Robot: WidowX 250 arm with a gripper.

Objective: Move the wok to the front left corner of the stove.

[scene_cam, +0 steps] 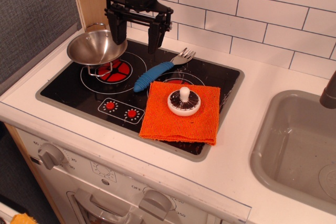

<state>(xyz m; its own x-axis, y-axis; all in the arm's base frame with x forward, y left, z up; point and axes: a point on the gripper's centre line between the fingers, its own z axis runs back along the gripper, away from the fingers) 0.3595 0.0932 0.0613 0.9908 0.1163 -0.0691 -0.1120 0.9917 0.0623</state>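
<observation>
Single view. The hand is hanging above the stove's back left corner, fingers spread wide, gripping nothing. The wok is sitting tilted over the red burner near the bench's back left corner, its rim just beside the hand's left finger, likely lining up a rim grasp.
</observation>
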